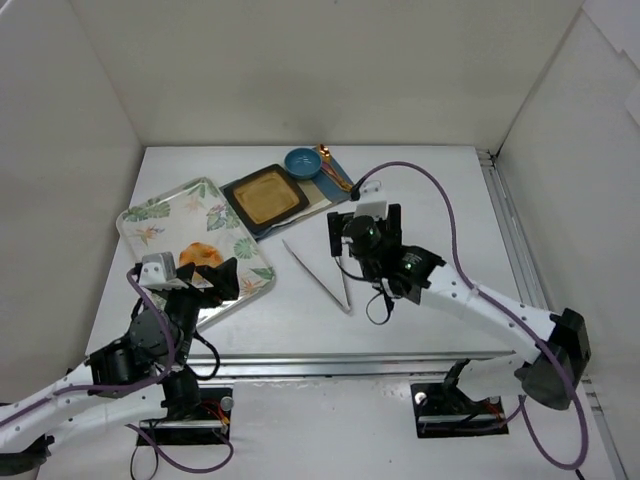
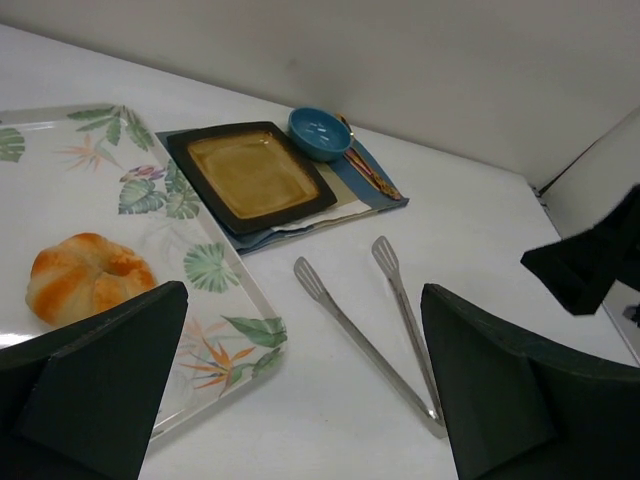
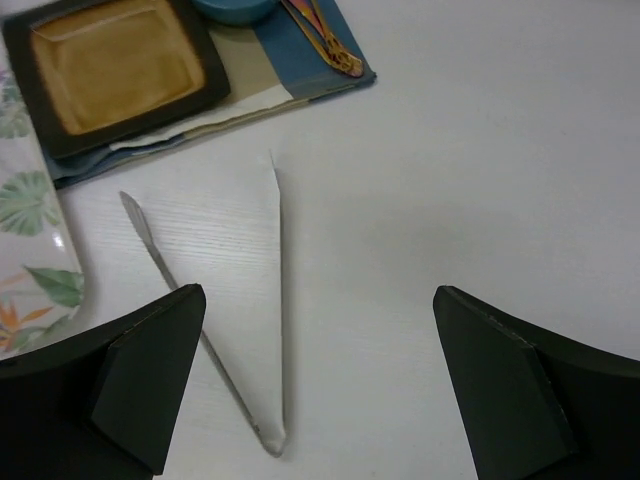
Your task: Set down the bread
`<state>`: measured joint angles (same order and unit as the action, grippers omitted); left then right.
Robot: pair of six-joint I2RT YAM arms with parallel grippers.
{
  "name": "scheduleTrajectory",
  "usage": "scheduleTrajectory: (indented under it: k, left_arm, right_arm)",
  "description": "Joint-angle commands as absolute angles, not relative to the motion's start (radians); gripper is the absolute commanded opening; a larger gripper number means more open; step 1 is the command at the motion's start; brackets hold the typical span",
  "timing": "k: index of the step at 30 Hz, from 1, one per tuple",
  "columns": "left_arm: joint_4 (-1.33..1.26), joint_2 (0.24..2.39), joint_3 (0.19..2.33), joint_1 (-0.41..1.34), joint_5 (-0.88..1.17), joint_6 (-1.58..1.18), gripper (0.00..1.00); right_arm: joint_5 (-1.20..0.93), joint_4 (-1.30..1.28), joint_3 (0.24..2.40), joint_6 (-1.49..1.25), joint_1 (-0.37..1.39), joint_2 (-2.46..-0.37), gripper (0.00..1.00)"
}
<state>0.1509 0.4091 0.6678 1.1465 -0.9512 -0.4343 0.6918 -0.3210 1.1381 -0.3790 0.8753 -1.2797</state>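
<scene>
The bread (image 1: 200,254) is a golden-orange bun lying on a floral tray (image 1: 150,215); it also shows in the left wrist view (image 2: 88,277). My left gripper (image 1: 208,273) is open and empty, over the tray's near right corner, just nearer than the bread (image 2: 303,300). A square dark plate (image 1: 265,196) with a tan centre sits empty on a blue mat behind the tray (image 2: 253,172) (image 3: 115,65). My right gripper (image 1: 364,232) is open and empty, hovering above the table just right of the metal tongs (image 3: 320,292).
Metal tongs (image 1: 315,274) lie open on the table between the arms (image 2: 352,325) (image 3: 279,300). A blue bowl (image 1: 302,163) and gold cutlery (image 1: 333,168) sit on the mat by the plate. White walls enclose the table at the back and both sides.
</scene>
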Motion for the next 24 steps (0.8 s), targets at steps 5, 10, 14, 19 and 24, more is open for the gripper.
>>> scheduleTrajectory:
  k: [5,10,14,19,24]
  left_arm:
    - [0.035,0.307,0.543,1.154,-0.962,-0.385,0.99]
    - [0.032,0.284,0.528,1.154,-0.966,-0.38,0.99]
    - [0.034,0.282,0.528,1.154,-0.942,-0.38,0.99]
    - [0.031,0.287,0.528,1.154,-0.93,-0.376,0.99]
    - [0.031,0.29,0.529,1.154,-0.927,-0.371,0.99]
  right_arm:
    - [0.364,-0.285,1.195,-0.216,0.747,-1.506,0.98]
    - [0.241,-0.284,1.213,-0.164,0.738,-1.603,0.98]
    - [0.155,-0.282,1.227,-0.155,0.701,-1.655,0.98]
    - [0.084,-0.275,1.23,-0.13,0.696,-1.713,0.98]
    - [0.087,-0.262,1.236,-0.118,0.716,-1.743,0.98]
